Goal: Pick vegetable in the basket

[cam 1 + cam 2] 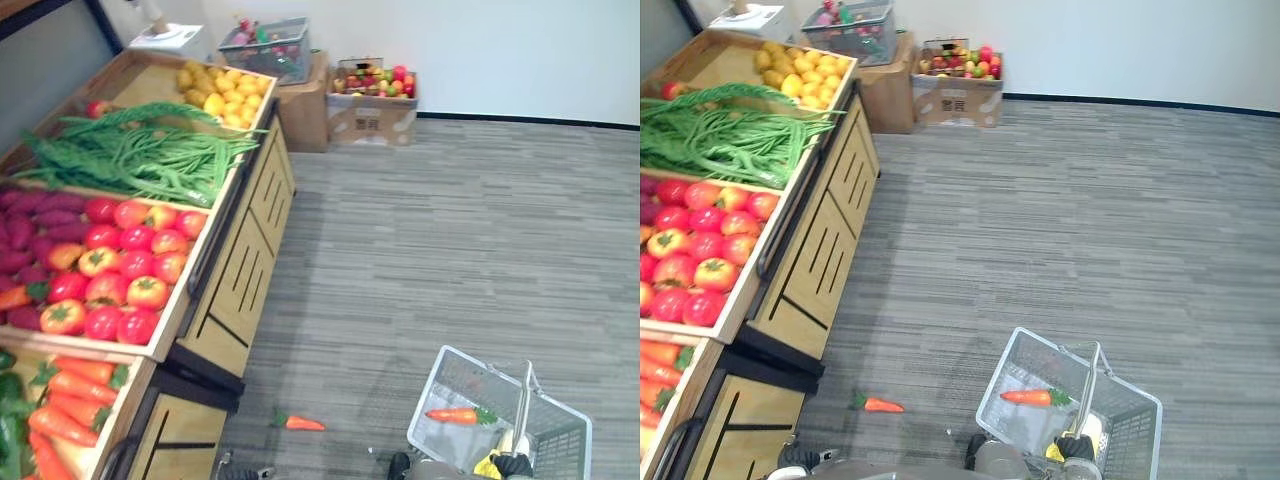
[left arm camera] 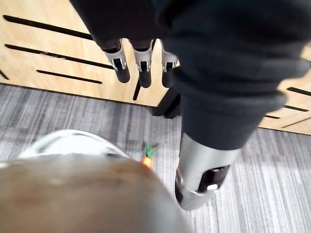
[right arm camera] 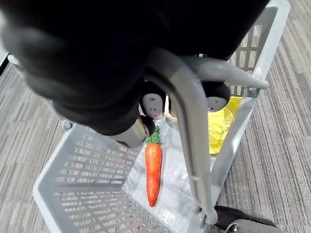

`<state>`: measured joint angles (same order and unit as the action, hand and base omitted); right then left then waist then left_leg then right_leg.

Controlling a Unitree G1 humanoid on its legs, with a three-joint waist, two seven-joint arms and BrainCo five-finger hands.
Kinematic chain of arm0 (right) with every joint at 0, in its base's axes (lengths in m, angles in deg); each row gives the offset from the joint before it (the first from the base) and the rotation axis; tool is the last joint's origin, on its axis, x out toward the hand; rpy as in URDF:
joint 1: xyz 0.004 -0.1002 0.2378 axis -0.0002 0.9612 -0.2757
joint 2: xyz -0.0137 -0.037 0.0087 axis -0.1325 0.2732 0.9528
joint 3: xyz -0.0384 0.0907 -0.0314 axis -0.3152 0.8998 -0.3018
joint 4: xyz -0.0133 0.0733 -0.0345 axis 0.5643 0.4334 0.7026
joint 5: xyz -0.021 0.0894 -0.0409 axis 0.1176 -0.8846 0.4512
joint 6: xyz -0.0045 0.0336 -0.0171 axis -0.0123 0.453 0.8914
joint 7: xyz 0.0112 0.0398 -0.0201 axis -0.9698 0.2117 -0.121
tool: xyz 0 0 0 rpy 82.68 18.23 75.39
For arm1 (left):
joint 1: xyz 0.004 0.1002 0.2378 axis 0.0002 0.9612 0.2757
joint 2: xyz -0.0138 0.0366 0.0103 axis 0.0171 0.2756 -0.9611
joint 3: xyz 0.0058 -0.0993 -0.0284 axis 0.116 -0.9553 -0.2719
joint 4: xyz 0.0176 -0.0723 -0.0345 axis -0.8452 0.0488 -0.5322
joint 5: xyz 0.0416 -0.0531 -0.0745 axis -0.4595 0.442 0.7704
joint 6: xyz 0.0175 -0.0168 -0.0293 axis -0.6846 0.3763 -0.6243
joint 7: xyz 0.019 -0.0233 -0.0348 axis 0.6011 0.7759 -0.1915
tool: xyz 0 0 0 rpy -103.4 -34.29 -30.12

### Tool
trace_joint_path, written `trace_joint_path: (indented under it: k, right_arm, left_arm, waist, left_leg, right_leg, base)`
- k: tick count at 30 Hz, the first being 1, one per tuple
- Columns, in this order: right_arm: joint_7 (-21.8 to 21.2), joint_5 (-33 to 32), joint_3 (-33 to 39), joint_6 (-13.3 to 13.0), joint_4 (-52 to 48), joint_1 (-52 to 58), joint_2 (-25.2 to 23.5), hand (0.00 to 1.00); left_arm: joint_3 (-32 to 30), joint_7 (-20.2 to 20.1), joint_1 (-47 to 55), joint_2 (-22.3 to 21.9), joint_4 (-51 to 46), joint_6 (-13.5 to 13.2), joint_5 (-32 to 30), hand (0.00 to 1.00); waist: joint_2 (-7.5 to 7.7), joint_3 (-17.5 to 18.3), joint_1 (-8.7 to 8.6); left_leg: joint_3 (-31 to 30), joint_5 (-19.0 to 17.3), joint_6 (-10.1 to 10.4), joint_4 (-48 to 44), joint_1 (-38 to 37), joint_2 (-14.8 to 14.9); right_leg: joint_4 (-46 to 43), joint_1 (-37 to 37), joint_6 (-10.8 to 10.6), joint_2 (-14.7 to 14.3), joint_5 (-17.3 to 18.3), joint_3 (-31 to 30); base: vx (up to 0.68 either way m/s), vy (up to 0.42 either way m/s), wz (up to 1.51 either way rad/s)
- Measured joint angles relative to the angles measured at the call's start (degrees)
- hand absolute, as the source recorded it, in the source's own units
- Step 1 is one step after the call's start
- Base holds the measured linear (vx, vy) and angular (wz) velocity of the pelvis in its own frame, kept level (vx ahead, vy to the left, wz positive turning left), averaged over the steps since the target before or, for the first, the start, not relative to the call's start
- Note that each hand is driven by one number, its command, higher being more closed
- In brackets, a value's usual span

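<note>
A grey plastic basket (image 1: pixel 426 390) hangs low over the carpet at my lower right. My right hand (image 3: pixel 151 103) is shut on its grey handle (image 3: pixel 187 116). Inside the basket lies an orange carrot (image 3: pixel 153 170) with a green top, beside a yellow item (image 3: pixel 221 126). A second, smaller carrot (image 1: pixel 302 423) lies on the carpet in front of the wooden stand. My left hand (image 2: pixel 141 68) hangs beside the stand's slatted front, its fingers straight and holding nothing. The stand's nearest bin holds more carrots (image 1: pixel 70 400).
The wooden produce stand (image 1: pixel 235 270) runs along the left with bins of tomatoes (image 1: pixel 120 270), green beans (image 1: pixel 140 150) and lemons (image 1: pixel 225 95). Cardboard boxes of fruit (image 1: pixel 372 100) and a wire basket (image 1: pixel 268 45) stand by the far wall. Grey carpet spreads to the right.
</note>
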<state>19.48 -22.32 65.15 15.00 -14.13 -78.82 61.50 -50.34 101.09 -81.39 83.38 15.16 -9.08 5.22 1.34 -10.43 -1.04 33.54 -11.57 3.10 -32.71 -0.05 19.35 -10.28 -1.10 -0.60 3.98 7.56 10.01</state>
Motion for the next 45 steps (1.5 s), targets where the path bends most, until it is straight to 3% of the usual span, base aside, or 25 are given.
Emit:
trace_joint_path:
  k: [1,4,6,8,9,12,15,19,21,24,28,30,32,33,34,35,36,37,40,43,44,45]
  right_arm:
    - [0.2,0.0,-0.1,0.0,0.0,-0.6,0.3,1.0]
    - [0.2,0.0,-0.5,-0.8,0.0,-1.1,0.8,1.0]
    - [0.2,0.0,-0.4,-0.6,0.1,-0.9,1.3,1.0]
    - [0.2,-0.1,-0.4,-0.7,-0.3,0.2,0.7,1.0]
    - [0.2,-0.6,-0.2,-0.5,-0.2,0.3,0.7,1.0]
    - [0.2,-0.6,0.0,-0.5,-0.6,0.4,0.5,1.0]
    - [0.2,-0.6,-0.2,-0.6,-2.7,0.5,-0.6,1.0]
    - [0.1,-0.5,-1.1,-1.0,-4.6,0.4,-1.1,1.0]
    - [0.2,-0.5,-1.5,-1.0,-5.3,0.5,-1.6,1.0]
    - [0.3,-0.7,-1.5,-1.0,-5.7,0.8,-2.3,1.0]
    - [0.3,-0.7,-1.7,-1.9,-7.0,0.2,-2.5,1.0]
    - [0.4,-0.7,-0.6,-1.9,-7.0,-1.0,-2.5,1.0]
    - [0.5,-0.7,0.1,-2.0,-7.1,-0.6,-2.5,1.0]
    - [0.3,-0.6,0.0,-1.9,-7.1,0.4,-3.3,1.0]
    - [0.3,-0.6,0.2,-1.9,-6.9,0.4,-3.3,1.0]
    - [0.4,-0.7,0.3,-1.8,-6.8,0.2,-3.3,1.0]
    - [0.5,-0.7,0.4,-1.8,-6.9,0.2,-3.0,1.0]
    - [0.5,-1.8,0.7,-1.6,-6.7,0.2,-2.1,1.0]
    - [0.5,-2.3,0.7,-0.6,-6.1,0.2,-0.7,1.0]
    - [0.7,-2.3,0.1,-0.6,-4.3,0.1,-0.4,1.0]
    - [0.7,-2.3,0.0,-0.7,-3.8,0.2,-0.4,1.0]
    - [0.7,-2.3,-0.1,-0.7,-3.0,-0.1,-0.4,1.0]
  left_arm:
    - [0.2,0.5,0.5,-0.3,-0.3,-0.1,0.0,0.0]
    - [2.0,1.3,1.3,-0.3,-0.2,-0.1,0.0,0.0]
    - [2.5,1.5,1.2,-0.6,-0.2,-0.4,0.0,0.0]
    - [2.4,1.6,1.1,-0.5,-0.3,-0.4,0.0,0.0]
    - [2.2,1.6,0.9,-0.2,-0.4,-0.5,0.0,0.0]
    - [1.6,1.6,1.3,-0.3,-0.1,-0.3,-0.2,0.0]
    - [1.8,1.6,0.9,-0.3,-0.2,-0.3,-0.7,0.0]
    - [2.4,1.6,0.3,-0.3,-0.2,-0.3,-0.7,0.0]
    - [3.8,1.6,-0.5,0.2,-0.2,-0.2,-0.8,0.0]
    - [4.8,1.6,-1.2,0.6,-0.3,0.0,-0.9,0.0]
    - [4.4,1.7,-2.6,0.6,-1.8,0.0,-0.8,0.0]
    - [3.5,1.9,-2.9,0.1,-1.8,0.1,-0.7,0.0]
    - [3.0,2.2,-2.6,0.0,-1.9,0.0,-0.7,0.0]
    - [1.1,2.2,-1.6,0.7,-1.8,0.1,-0.6,0.0]
    - [1.0,2.2,-1.8,0.7,-1.3,0.2,-0.6,0.0]
    - [0.7,2.2,-2.2,0.2,-1.5,0.0,-0.7,0.0]
    - [0.6,2.2,-2.5,-0.5,-1.4,0.0,-0.7,0.0]
    - [0.1,2.4,-2.8,-1.3,-1.4,0.1,-0.6,0.0]
    - [-0.8,2.9,-2.8,-3.1,-1.4,0.0,-0.4,0.0]
    - [-0.9,3.5,-2.9,-3.5,-1.5,0.0,0.5,0.0]
    - [-0.8,3.8,-2.7,-2.9,-1.4,-0.1,0.6,0.0]
    - [-0.4,4.1,-2.7,-2.8,-1.5,-0.4,0.7,0.0]
  waist:
    - [0.01,-0.1,0.19]
    - [-0.26,-0.3,1.09]
    - [-1.38,-0.7,1.64]
    - [-1.04,-0.1,1.85]
    - [0.03,-0.4,1.94]
    - [0.36,-0.3,2.72]
    - [0.65,-0.1,2.95]
    - [0.53,-0.1,3.59]
    - [0.52,-0.2,4.54]
    - [0.58,-0.6,3.57]
    - [1.0,-0.4,3.04]
    - [0.33,-0.8,2.86]
    - [0.57,-0.7,2.95]
    - [2.72,-0.1,2.98]
    - [2.44,-0.1,2.79]
    - [1.27,-0.5,2.77]
    - [0.74,-0.5,2.67]
    - [-0.64,-0.3,2.69]
    - [-2.67,1.0,2.66]
    - [-2.45,1.2,2.78]
    - [-1.47,1.3,2.84]
    - [-1.5,1.3,2.76]
  left_leg:
    - [-8.3,-1.9,0.8,4.0,0.6,-4.3]
    - [-24.0,-2.9,1.6,16.2,1.6,-12.8]
    - [-29.0,-0.6,1.4,20.4,2.2,-14.6]
    - [-27.6,-1.6,1.1,21.1,2.6,-16.7]
    - [-26.1,-2.2,0.0,21.2,2.9,-17.6]
    - [-22.5,-1.8,-1.7,21.7,1.5,-18.8]
    - [-21.7,-1.7,-1.9,22.5,-0.3,-19.4]
    - [-20.3,-1.7,-1.9,22.1,-2.7,-18.8]
    - [-18.8,-1.7,-1.9,20.8,-4.6,-18.2]
    - [-19.6,-1.7,-2.0,20.7,-8.2,-18.6]
    - [-22.3,-3.2,-3.8,21.2,-8.1,-17.5]
    - [-24.1,-3.6,-2.9,21.3,-8.3,-14.5]
    - [-26.1,-5.4,0.1,20.5,-9.4,-11.7]
    - [-28.2,-7.0,2.7,20.1,-10.2,-11.5]
    - [-29.7,-7.6,3.6,19.9,-10.7,-10.5]
    - [-31.6,-6.9,4.7,19.5,-10.8,-9.1]
    - [-32.5,-6.1,5.9,19.6,-11.0,-8.4]
    - [-34.3,-3.6,7.1,19.9,-10.5,-7.7]
    - [-37.5,2.3,8.5,19.2,-8.9,-6.1]
    - [-38.6,8.3,7.6,13.0,-5.0,-5.9]
    - [-37.1,9.6,7.0,10.0,-2.7,-5.5]
    - [-32.7,6.5,7.5,9.5,-1.7,-4.4]
  right_leg:
    - [0.9,-0.2,-0.4,0.3,-0.5,-3.0]
    - [3.6,-0.9,-1.5,0.2,-2.3,-11.0]
    - [4.3,-1.9,-2.9,-0.8,-3.1,-14.9]
    - [6.2,-1.9,-4.8,0.4,-4.4,-17.4]
    - [6.1,-3.0,-5.5,1.4,-4.8,-18.9]
    - [6.2,-3.7,-5.7,2.4,-4.9,-20.8]
    - [5.8,-3.6,-5.7,2.6,-5.0,-21.4]
    - [0.8,-5.0,-5.6,1.5,-4.9,-21.3]
    - [-10.0,-8.9,-5.0,0.5,-4.1,-19.5]
    - [-21.9,-12.2,-5.1,2.0,-2.1,-15.5]
    - [-21.2,-16.2,-3.2,3.2,0.3,-12.0]
    - [-18.3,-17.8,-3.4,3.4,0.1,-11.6]
    - [-11.8,-17.4,-4.7,4.2,-2.0,-12.0]
    - [-9.3,-16.1,-5.8,6.0,-8.4,-14.7]
    - [-10.7,-15.3,-8.9,5.6,-5.4,-15.4]
    - [-14.1,-15.5,-9.1,4.8,-1.4,-14.3]
    - [-15.5,-15.7,-8.9,4.8,0.0,-13.3]
    - [-18.0,-15.6,-7.5,4.9,2.5,-11.2]
    - [-18.0,-13.6,-6.4,4.0,3.2,-7.8]
    - [-13.4,-8.8,-5.6,4.2,3.5,-4.8]
    - [-10.7,-6.9,-5.2,4.8,3.4,-3.8]
    - [-8.6,-5.2,-4.9,5.0,3.4,-3.0]
  base:
    - [0.0,0.12,-1.27]
    - [-0.03,0.195,-1.45]
    - [-0.03,0.241,-1.15]
    - [0.06,0.244,-0.68]
    - [0.13,0.253,-0.4]
    - [0.16,0.2,-0.44]
    - [0.23,0.111,-0.34]
    - [0.17,0.022,-0.49]
    - [0.08,0.01,-0.57]
    - [0.08,0.009,0.04]
    - [0.13,-0.082,0.3]
    - [0.18,-0.238,0.43]
    - [0.28,-0.323,0.47]
    - [0.31,-0.409,0.5]
    - [0.33,-0.519,0.73]
    - [0.16,-0.358,0.57]
    - [0.25,-0.475,0.7]
    - [0.2,-0.377,0.55]
    - [0.24,-0.367,0.64]
    - [0.15,-0.224,0.51]
    - [0.12,-0.187,0.45]
    - [0.1,-0.167,0.41]
